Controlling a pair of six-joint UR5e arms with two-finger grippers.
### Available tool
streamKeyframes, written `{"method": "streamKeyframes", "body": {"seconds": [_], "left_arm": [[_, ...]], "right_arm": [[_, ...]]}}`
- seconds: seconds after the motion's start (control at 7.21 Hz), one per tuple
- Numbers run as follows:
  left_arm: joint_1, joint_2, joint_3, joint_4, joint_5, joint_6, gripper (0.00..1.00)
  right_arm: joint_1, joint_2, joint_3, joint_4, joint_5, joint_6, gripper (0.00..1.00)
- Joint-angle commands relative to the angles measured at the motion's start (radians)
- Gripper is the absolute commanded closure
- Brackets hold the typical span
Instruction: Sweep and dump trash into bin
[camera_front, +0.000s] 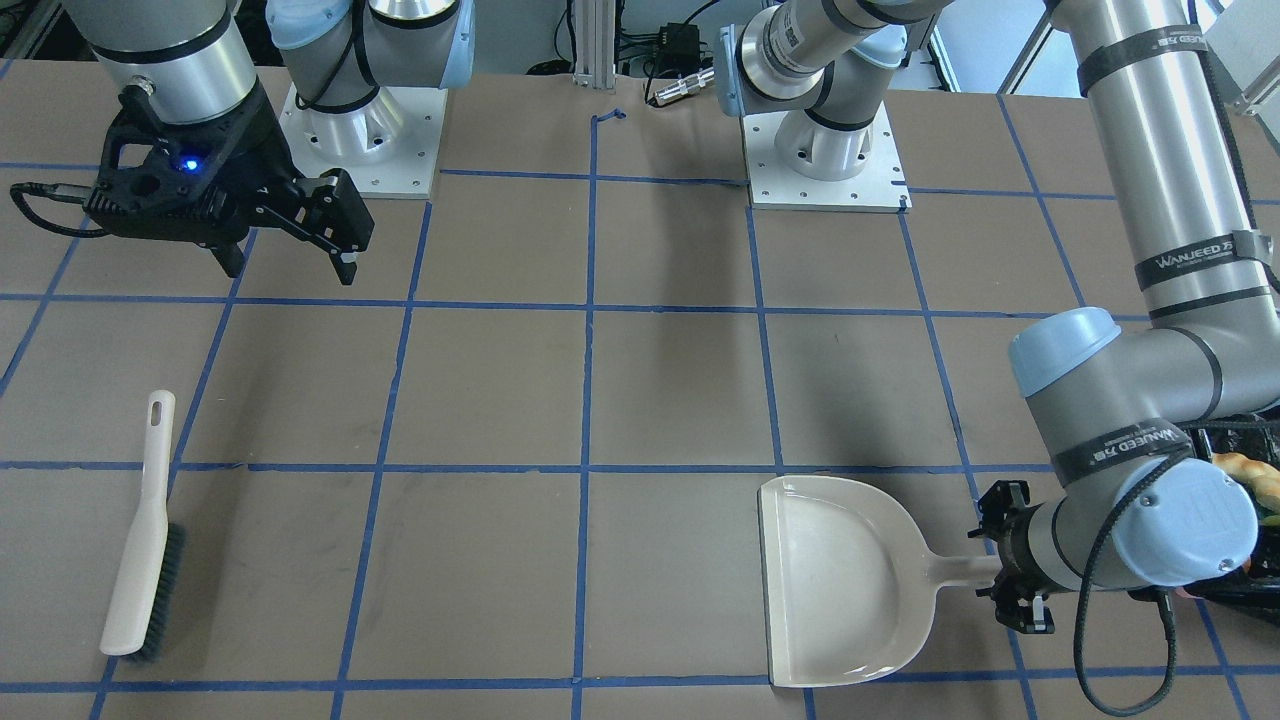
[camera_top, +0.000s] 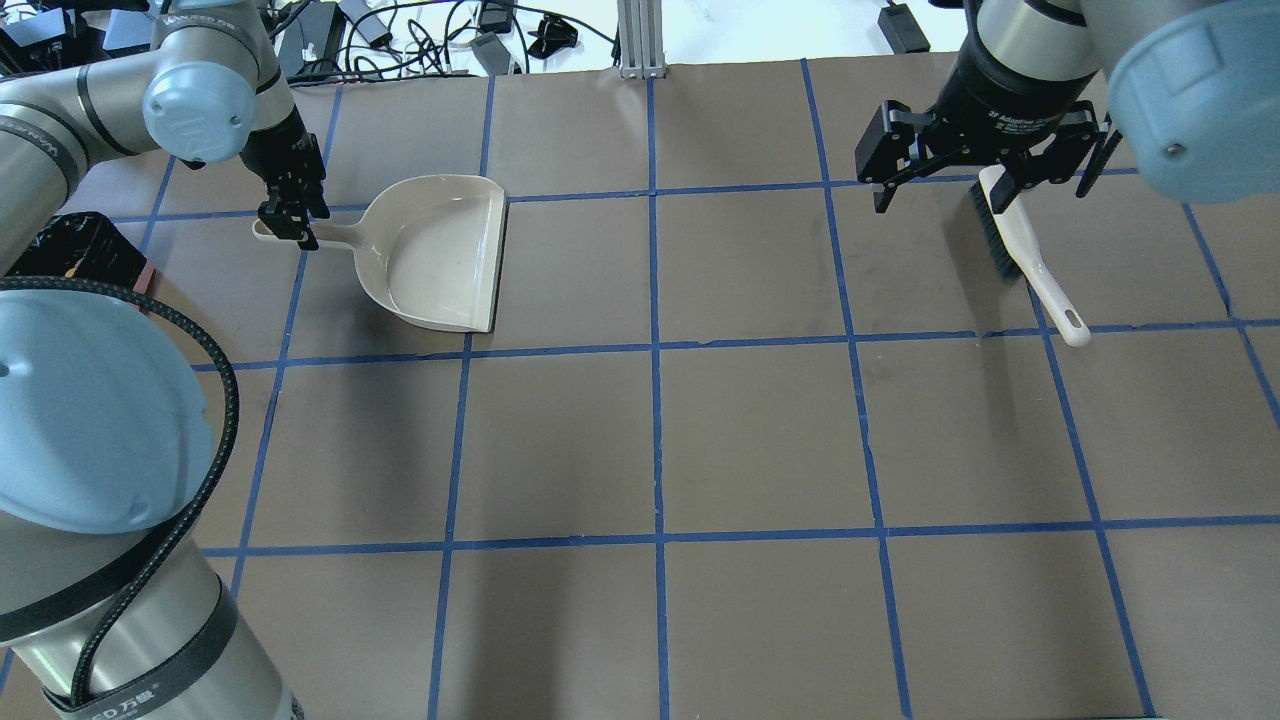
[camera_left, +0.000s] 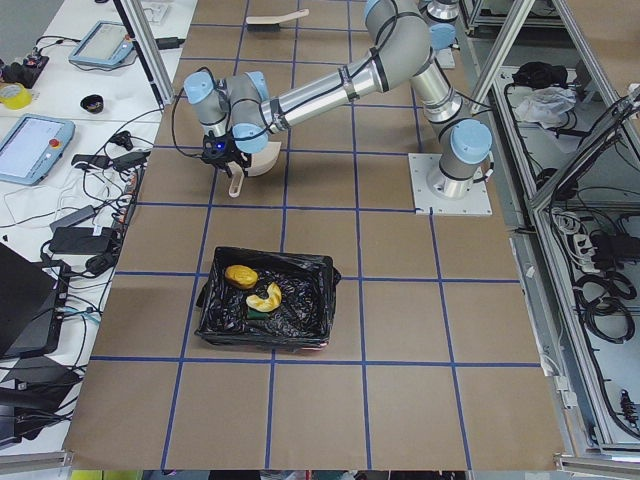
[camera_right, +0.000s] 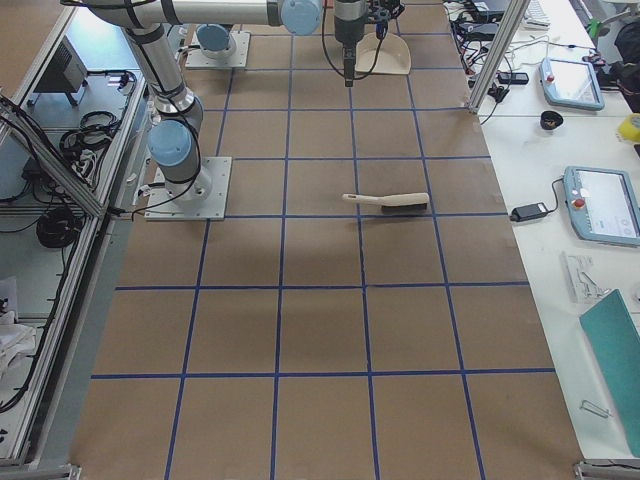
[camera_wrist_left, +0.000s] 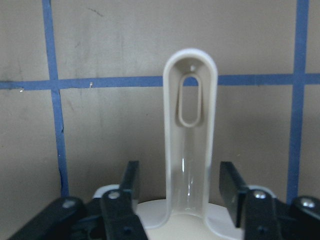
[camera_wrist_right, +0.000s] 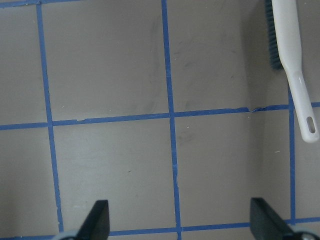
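Beige plastic is reaching up the middle of the left wrist view: the dustpan's handle (camera_wrist_left: 191, 155) is running straight away from the camera, lying between the fingers of the left hand (camera_wrist_left: 179, 182). Those fingers are standing apart with a gap either side, clamping nothing. The dustpan (camera_top: 440, 255) is sitting flat and empty, a smooth glossy scoop on the matte brown desk (camera_top: 700, 430).

The trash (camera_left: 254, 290) is lying in the bin (camera_left: 322, 300), out beyond the left hand on the robot's left, against crinkled black liner: a glossy orange lump, a curved tan bread piece, something green tucked under.

So the dumping is looking done, and the left hand, nearer by far, is only needing to back off along that handle line.

The right hand (camera_wrist_right: 182, 222) is hovering wide open, the bristled brush (camera_wrist_right: 289, 45) lying off to one side.
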Motion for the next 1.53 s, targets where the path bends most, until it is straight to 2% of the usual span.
{"method": "streamKeyframes", "body": {"seconds": [0.0,0.28,0.42,0.69,0.97,1.39], "left_arm": [[0.001,0.023,-0.033,0.009,0.0,0.006,0.13],[0.005,0.054,-0.003,0.011,0.009,0.015,0.07],[0.005,0.053,0.035,0.082,0.078,0.059,0.0],[0.014,0.069,0.082,0.136,0.083,0.209,0.0],[0.017,0.102,0.1,0.14,0.03,0.453,0.0],[-0.01,0.169,0.099,0.097,0.023,0.597,0.0]], "right_arm": [[0.0,0.001,0.0,0.001,0.0,0.001,0.0],[0.0,0.001,0.0,0.001,0.0,0.001,0.0],[0.0,0.003,0.002,0.0,0.001,0.003,0.0],[0.0,0.012,0.002,-0.006,0.001,0.004,0.0],[0.0,0.012,0.002,-0.009,0.0,0.004,0.0],[0.0,-0.006,0.0,0.003,-0.002,0.001,0.0]]}}
